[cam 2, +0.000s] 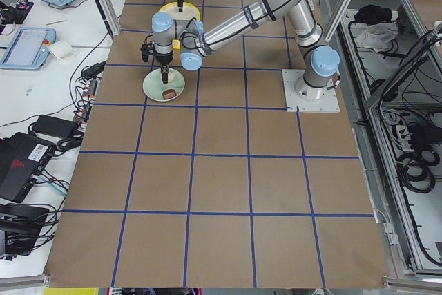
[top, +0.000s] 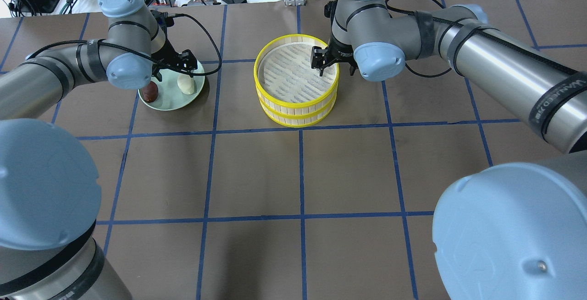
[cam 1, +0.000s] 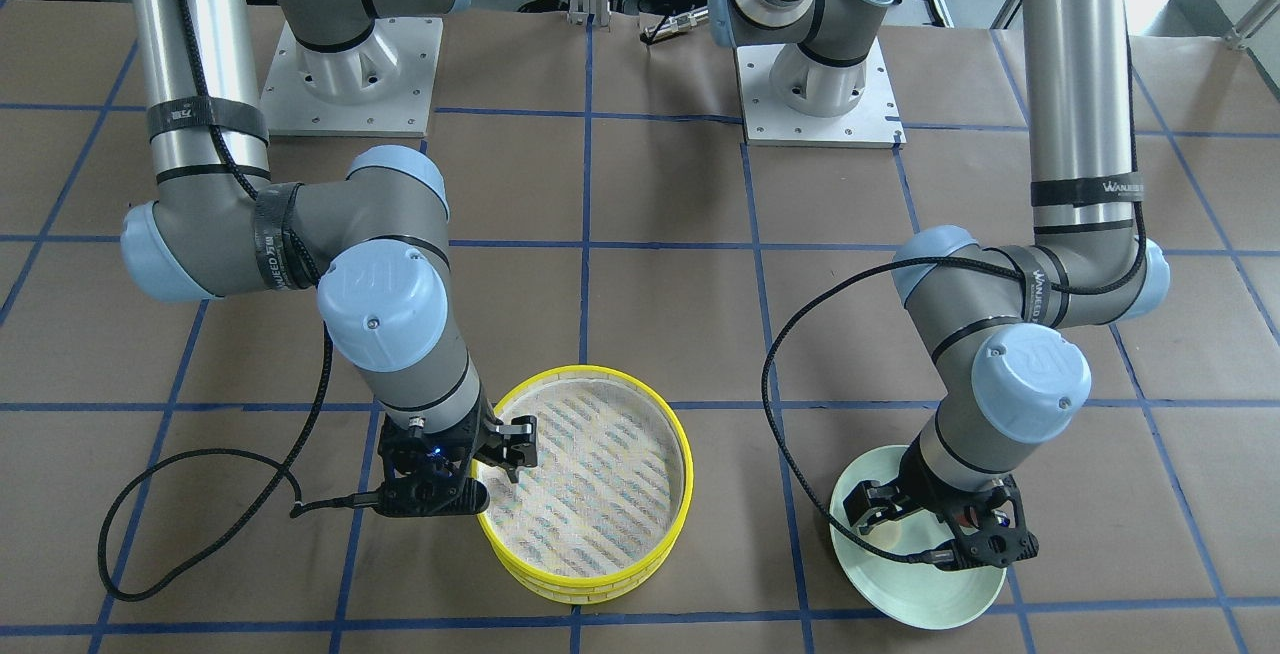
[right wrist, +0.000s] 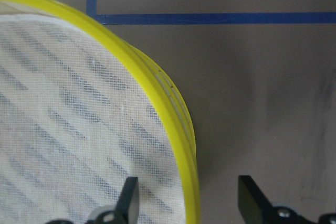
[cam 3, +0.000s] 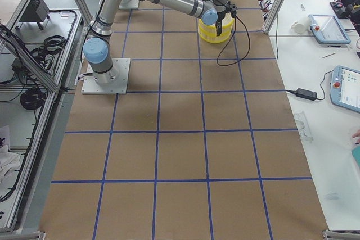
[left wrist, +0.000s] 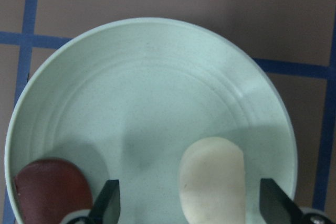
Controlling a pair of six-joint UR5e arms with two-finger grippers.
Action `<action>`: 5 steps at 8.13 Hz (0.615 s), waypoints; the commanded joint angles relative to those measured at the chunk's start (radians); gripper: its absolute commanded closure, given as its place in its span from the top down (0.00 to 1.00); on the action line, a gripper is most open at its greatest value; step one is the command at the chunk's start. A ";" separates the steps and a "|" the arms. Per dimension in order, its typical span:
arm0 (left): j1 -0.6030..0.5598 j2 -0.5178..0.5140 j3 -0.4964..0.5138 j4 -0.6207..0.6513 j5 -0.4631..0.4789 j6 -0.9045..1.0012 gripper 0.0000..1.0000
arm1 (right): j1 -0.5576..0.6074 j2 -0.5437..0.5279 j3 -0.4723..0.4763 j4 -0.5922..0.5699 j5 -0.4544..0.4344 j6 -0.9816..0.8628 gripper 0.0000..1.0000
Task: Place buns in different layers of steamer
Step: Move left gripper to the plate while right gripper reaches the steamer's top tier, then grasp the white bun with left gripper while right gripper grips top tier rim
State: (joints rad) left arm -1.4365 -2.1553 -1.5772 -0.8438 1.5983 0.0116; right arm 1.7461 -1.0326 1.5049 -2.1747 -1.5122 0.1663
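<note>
Straddling positions noted at both stations, jaws apart on each arm.
You will find the left gripper [left wrist: 191, 203] over the pale green plate [left wrist: 152, 87], its fingers either side of the cream-white bun [left wrist: 211, 179]; the reddish-brown bun [left wrist: 50, 187] lies near it on the same plate. Your right gripper [right wrist: 190, 199] spans the yellow rim of the upper steamer tray [top: 275, 45], stacked on the lower tray [top: 298, 119].
</note>
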 commanded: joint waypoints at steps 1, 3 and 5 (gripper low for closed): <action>0.001 -0.035 0.005 0.012 -0.006 -0.015 0.93 | 0.000 -0.001 0.000 0.007 -0.013 -0.013 0.25; 0.001 -0.041 0.005 0.012 -0.043 -0.013 0.93 | 0.000 -0.007 0.000 0.030 -0.014 -0.022 0.07; 0.001 -0.051 0.003 0.012 -0.032 -0.001 0.35 | 0.000 -0.024 -0.011 0.058 -0.014 -0.022 0.04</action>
State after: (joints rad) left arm -1.4358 -2.1984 -1.5728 -0.8309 1.5607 0.0002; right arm 1.7456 -1.0408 1.5027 -2.1386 -1.5263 0.1461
